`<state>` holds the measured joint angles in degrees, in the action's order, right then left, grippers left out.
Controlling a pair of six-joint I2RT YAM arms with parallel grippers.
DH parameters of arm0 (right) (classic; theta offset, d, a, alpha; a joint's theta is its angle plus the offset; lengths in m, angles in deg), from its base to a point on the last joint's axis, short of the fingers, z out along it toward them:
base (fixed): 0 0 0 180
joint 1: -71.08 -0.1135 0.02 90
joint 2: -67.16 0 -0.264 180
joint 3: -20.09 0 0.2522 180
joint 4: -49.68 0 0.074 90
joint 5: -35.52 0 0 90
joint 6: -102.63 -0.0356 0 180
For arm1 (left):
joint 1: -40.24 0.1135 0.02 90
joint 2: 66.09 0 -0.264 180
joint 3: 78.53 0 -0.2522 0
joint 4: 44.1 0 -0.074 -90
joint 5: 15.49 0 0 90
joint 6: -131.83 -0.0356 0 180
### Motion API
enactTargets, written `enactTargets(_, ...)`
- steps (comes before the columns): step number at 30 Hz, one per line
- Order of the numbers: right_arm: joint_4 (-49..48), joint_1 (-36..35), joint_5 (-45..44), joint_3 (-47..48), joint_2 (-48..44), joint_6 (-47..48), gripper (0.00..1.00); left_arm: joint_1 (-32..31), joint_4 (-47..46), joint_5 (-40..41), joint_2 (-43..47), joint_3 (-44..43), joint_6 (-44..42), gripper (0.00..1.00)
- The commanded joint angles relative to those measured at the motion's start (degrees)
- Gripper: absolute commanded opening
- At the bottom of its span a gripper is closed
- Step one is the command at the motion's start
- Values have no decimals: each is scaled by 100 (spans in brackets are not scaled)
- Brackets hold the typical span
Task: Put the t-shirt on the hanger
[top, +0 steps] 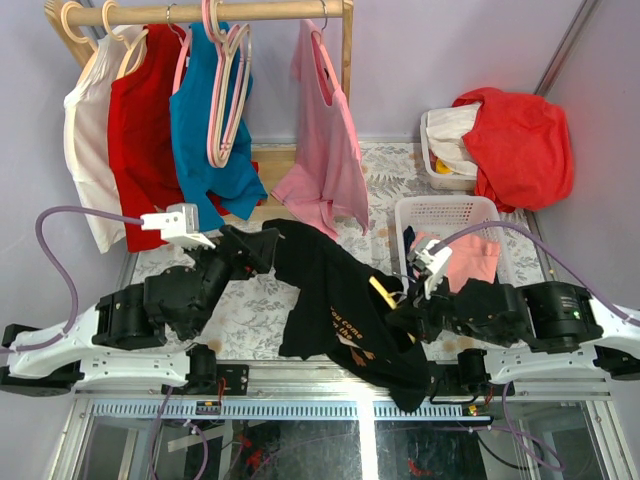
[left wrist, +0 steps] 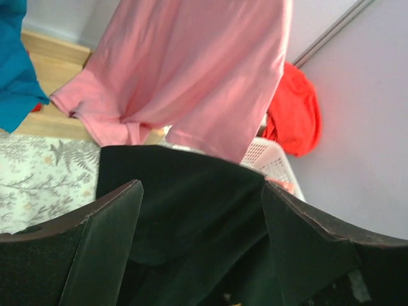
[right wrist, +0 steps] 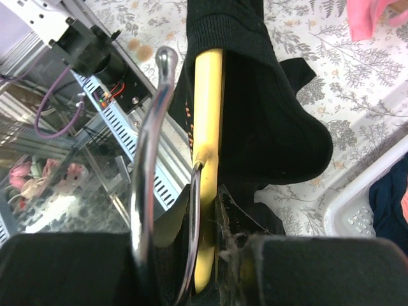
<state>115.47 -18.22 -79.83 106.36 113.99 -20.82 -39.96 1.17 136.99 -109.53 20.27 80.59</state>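
The black t-shirt (top: 335,300) hangs stretched between my two grippers above the patterned table, its gold print low near the front edge. My left gripper (top: 262,245) is at the shirt's upper left end. In the left wrist view its jaws stand wide apart (left wrist: 201,191) with the black cloth (left wrist: 191,204) spread between and beyond them. My right gripper (top: 408,310) is shut on the yellow hanger (top: 380,290). In the right wrist view (right wrist: 207,210) it pinches the yellow bar (right wrist: 207,108) beside the metal hook (right wrist: 150,159). The t-shirt (right wrist: 261,115) covers the hanger's far end.
A wooden rack at the back holds a pink shirt (top: 325,150), a teal shirt (top: 205,130), red and white garments and pink hangers (top: 225,90). A white basket (top: 445,215) stands right of centre, with a bin under red cloth (top: 515,140) behind it.
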Motion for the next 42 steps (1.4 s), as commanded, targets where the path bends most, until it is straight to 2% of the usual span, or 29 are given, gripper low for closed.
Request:
enactTargets(1,-97,-24,420,-108,-479,-35,0,22,-622,-397,614,653,-915,77)
enactTargets(10,-15,-21,794,152,-950,-122,0,23,-1347,-995,670,1419,-1496,90)
enactTargets(14,25,-22,918,379,-895,-74,0,22,-2232,-1407,716,1851,-1950,97)
enactTargets(19,81,-26,945,645,-869,-12,0,27,-2169,-1263,497,1830,-2032,100)
enactTargets(25,10,-24,1017,659,-907,85,0,128,-2942,-1621,550,2222,-2324,99)
enactTargets(29,-47,-18,1054,656,-995,115,0,398,-2867,-1623,133,2063,-2328,77)
enactTargets(31,-81,-23,1073,652,-1039,120,0,523,-2886,-1676,-82,1997,-2300,55)
enactTargets(34,-120,-18,1090,643,-1099,128,0,734,-3007,-1829,-233,1989,-2296,42)
enactTargets(37,-131,-25,1081,635,-1151,148,0,947,-2868,-1931,-221,1907,-2214,9)
enactTargets(38,-127,-21,1076,619,-1163,153,0,990,-2759,-1880,-189,1845,-2177,1)
enactTargets(42,-28,-22,914,562,-1218,164,0,1070,-2238,-1278,-62,1509,-1892,0)
